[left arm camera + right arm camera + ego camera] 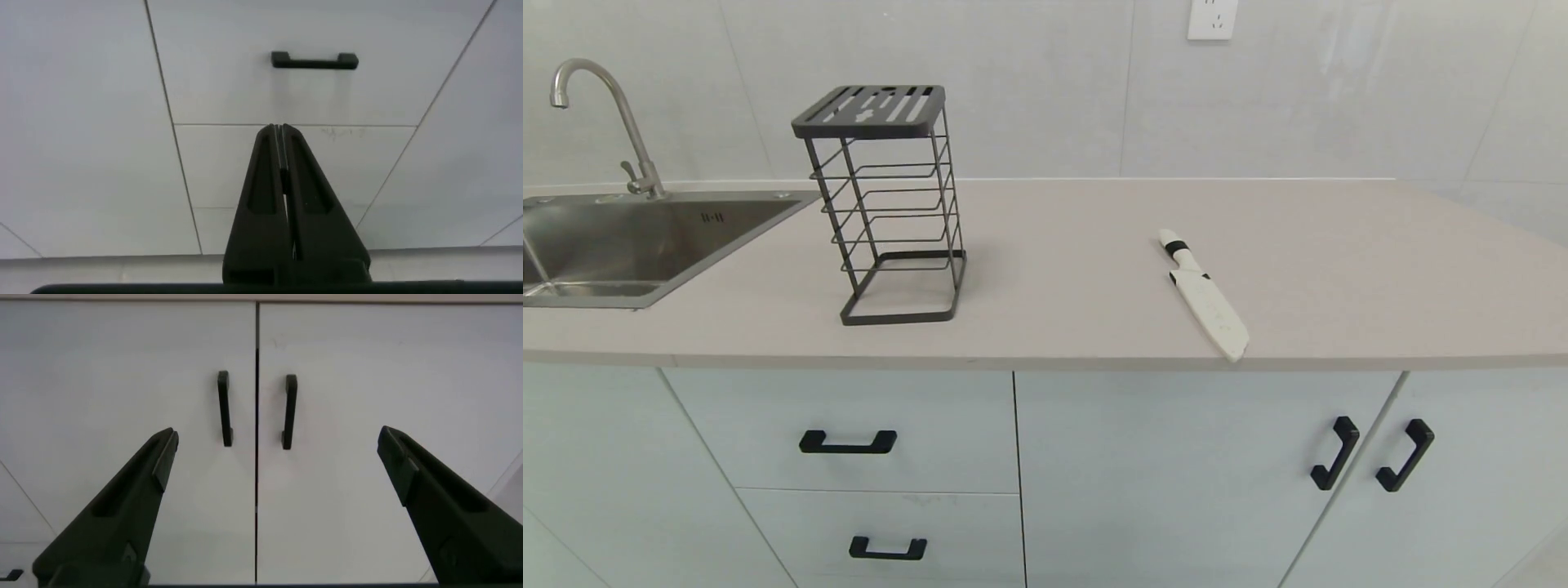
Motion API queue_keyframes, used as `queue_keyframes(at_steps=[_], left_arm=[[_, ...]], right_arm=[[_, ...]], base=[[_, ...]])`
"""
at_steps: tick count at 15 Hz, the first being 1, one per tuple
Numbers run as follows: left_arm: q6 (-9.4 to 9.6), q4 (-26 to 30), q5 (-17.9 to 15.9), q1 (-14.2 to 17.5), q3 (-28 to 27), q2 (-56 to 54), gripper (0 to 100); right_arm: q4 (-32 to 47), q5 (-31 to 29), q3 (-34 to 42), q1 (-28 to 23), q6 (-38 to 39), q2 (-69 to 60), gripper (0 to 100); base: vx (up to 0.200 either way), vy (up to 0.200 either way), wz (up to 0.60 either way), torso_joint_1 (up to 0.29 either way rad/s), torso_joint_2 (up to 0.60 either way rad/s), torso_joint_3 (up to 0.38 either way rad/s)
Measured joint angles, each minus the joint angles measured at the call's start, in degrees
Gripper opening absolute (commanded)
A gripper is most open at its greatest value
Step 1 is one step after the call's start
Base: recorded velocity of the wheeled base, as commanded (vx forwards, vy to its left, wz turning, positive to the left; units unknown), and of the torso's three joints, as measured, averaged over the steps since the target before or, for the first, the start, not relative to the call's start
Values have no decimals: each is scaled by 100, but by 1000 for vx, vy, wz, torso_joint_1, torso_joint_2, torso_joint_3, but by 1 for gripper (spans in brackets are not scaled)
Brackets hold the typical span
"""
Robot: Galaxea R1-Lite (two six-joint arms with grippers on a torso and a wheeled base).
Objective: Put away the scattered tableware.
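Note:
A white knife [1205,296] with a black-banded handle lies on the beige countertop [1078,261], right of centre, its blade tip reaching the front edge. A black wire knife rack [886,204] with a slotted top stands upright left of centre. My left gripper [282,131] is shut with nothing in it, low down in front of the drawer fronts. My right gripper [278,445] is open and empty, facing the two cabinet doors [257,416] below the counter.
A steel sink [621,245] with a curved faucet [605,114] is set into the counter at far left. Below are drawers with black handles [848,443] and cabinet doors with black handles [1372,453]. A wall socket [1213,18] sits on the tiled wall.

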Motion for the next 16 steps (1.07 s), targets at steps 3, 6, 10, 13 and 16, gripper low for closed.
queue_keyframes(at_steps=[3, 6, 10, 13, 16], left_arm=[[6, 2, -52, 355, 0, -282, 0], [9, 2, -63, 438, 0, -469, 0], [9, 2, -68, 450, 0, -527, 0], [9, 2, -68, 452, 0, -527, 0], [5, 2, -68, 450, 0, -527, 0]], right_arm=[[-2, -2, 0, 0, 0, 0, 100], [-2, 0, 0, -2, 0, 0, 100], [-2, 0, 0, 0, -1, -1, 100], [-2, 0, 0, 0, 0, -1, 100], [-2, 0, 0, 0, 2, -1, 100]], base=[[0, 0, 0, 144, -461, -328], [0, 0, 0, 165, -471, -317], [0, 0, 0, 182, -493, -308], [0, 0, 0, 204, -520, -315], [0, 0, 0, 219, -528, -305]])
